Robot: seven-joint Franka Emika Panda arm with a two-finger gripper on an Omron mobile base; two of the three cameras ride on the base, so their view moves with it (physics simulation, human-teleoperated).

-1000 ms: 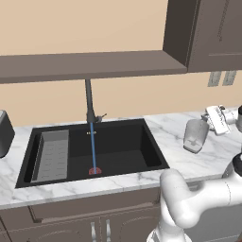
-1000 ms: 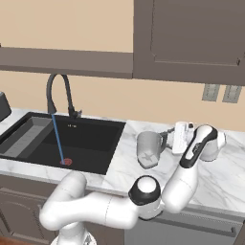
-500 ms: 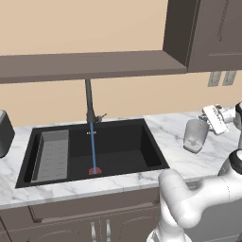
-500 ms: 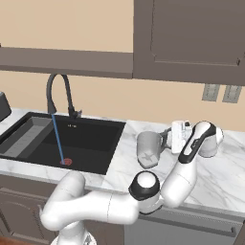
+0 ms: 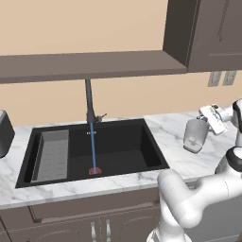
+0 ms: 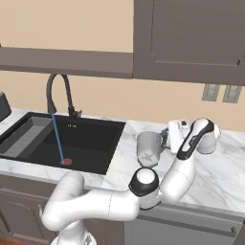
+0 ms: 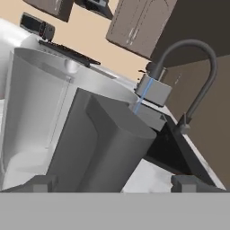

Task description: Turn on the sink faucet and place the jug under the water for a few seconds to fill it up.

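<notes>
- A white marble worktop (image 5: 170, 142) runs below a beige wall, with dark brown cabinets (image 6: 191, 38) above and a long brown shelf (image 5: 90, 66) over the rectangular matte-black sink (image 5: 118, 149).
- A grey ribbed tray insert (image 5: 52, 156) fills the sink's left end, and a dark appliance (image 5: 4, 132) stands at the worktop's left edge.
- The tall dark gooseneck faucet (image 6: 60, 95) stands at the sink's back rim; its thin blue water stream (image 5: 92, 146) falls straight onto the red round drain (image 5: 94, 170).
- Two wall sockets (image 6: 221, 93) sit above the worktop's right end.
- The translucent pale-grey jug (image 5: 195, 135) is over the worktop right of the sink, well apart from the stream.
- The end effector (image 5: 208, 124) is at the jug's right side.
- The hand view shows the jug's grey handle (image 7: 103, 139) between the finger tips; whether they clench it I cannot tell.
</notes>
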